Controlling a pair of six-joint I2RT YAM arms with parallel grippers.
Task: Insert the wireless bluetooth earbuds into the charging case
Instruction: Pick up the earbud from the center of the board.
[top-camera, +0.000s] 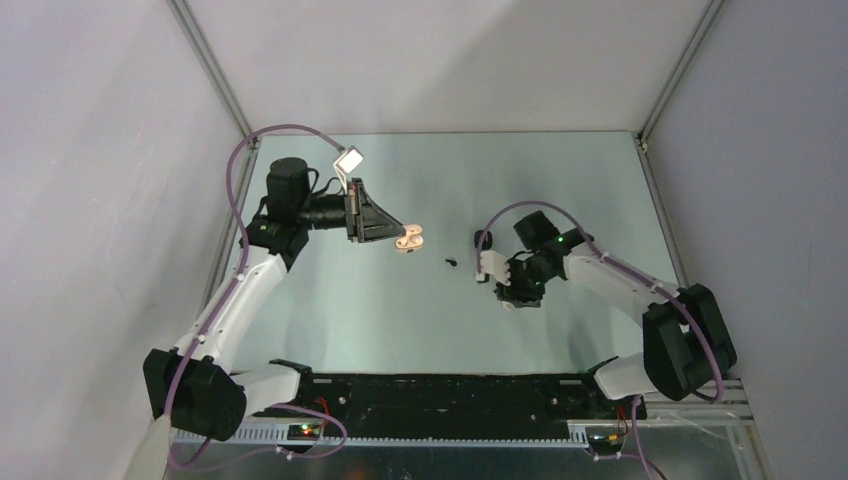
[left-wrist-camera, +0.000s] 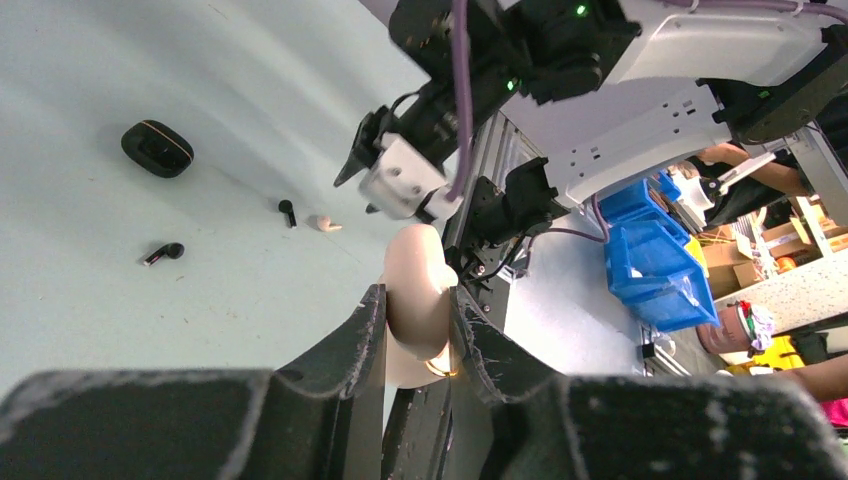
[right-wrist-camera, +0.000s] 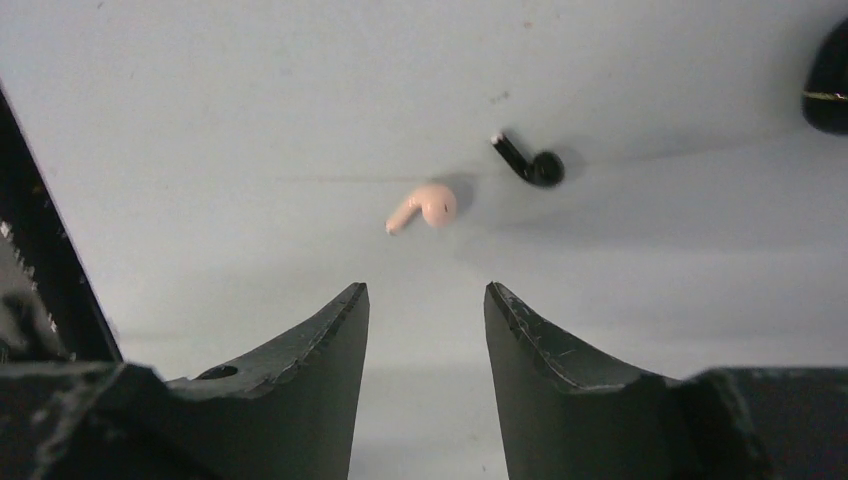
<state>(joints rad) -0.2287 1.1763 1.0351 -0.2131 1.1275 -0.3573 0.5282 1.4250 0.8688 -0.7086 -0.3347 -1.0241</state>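
Lying flat, black earbud (right-wrist-camera: 530, 165), stem up-left

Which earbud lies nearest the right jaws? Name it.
The pink earbud, just ahead of the right jaws; the nearest black earbud lies beyond it, toward the black case.

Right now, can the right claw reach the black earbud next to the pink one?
Probably yes. The right claw is open and empty, and the black earbud lies on bare table just ahead, nothing between. The pink earbud close beside it might get nudged.
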